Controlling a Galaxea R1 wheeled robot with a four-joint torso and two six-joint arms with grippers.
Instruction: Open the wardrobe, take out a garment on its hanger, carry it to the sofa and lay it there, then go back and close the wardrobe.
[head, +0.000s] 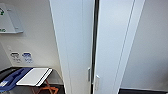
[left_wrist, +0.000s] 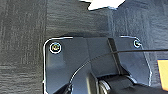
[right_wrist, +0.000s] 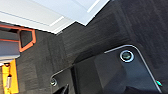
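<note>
The wardrobe (head: 75, 45) stands tall and white straight ahead in the head view, close to me. A narrow dark gap runs top to bottom between its two doors. Two small vertical white handles (head: 89, 74) sit low on either side of that gap, the right one (head: 97, 82) slightly nearer. The garment and its hanger are hidden behind the doors. In the right wrist view the wardrobe's white base (right_wrist: 50, 12) meets the dark carpet. Each wrist view has a dark robot plate over carpet.
Left of the wardrobe is a small white-topped table (head: 33, 76) on orange legs (right_wrist: 27, 40), with a blue object (head: 12, 78) beside it. Two small printed signs and a white wall box (head: 10, 18) are on the left wall. Dark carpet (left_wrist: 25, 37) covers the floor.
</note>
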